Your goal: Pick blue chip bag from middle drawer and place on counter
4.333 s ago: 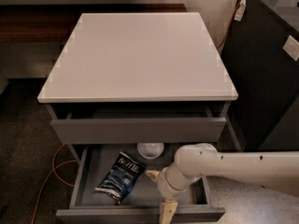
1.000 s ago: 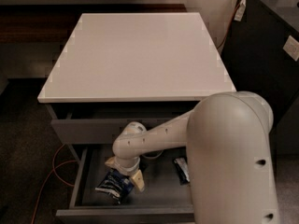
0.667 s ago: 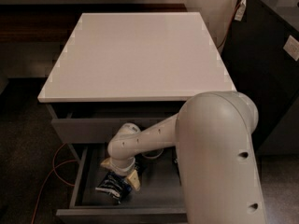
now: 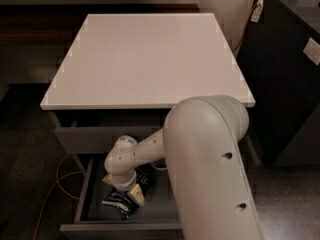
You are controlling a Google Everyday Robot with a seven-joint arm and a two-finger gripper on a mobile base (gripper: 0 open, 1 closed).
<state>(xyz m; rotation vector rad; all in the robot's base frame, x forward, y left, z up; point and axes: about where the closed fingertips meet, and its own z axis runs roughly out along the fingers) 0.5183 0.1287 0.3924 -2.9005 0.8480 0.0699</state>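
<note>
We see the white arm (image 4: 210,164) filling the lower right of the view, bending down and to the left into the open middle drawer (image 4: 84,196). The gripper (image 4: 125,190) is low inside that drawer, towards its left half, pointing downward. The blue chip bag (image 4: 115,202) lies on the drawer floor right under the gripper and touching it, its dark crinkled surface with white patches showing just below and to the left of the gripper's tan tip. The gripper stands wide open and does not have hold of the bag.

Above the open drawer, the upper drawer (image 4: 95,136) looks nearly pushed in, its grey front just under the edge of the desk (image 4: 145,59). The desk's glossy white top spreads across the middle of the view. An orange cable (image 4: 52,194) runs over the dark floor (image 4: 25,184) to the left of the drawers, and a black cabinet (image 4: 285,84) stands to the right of the desk.
</note>
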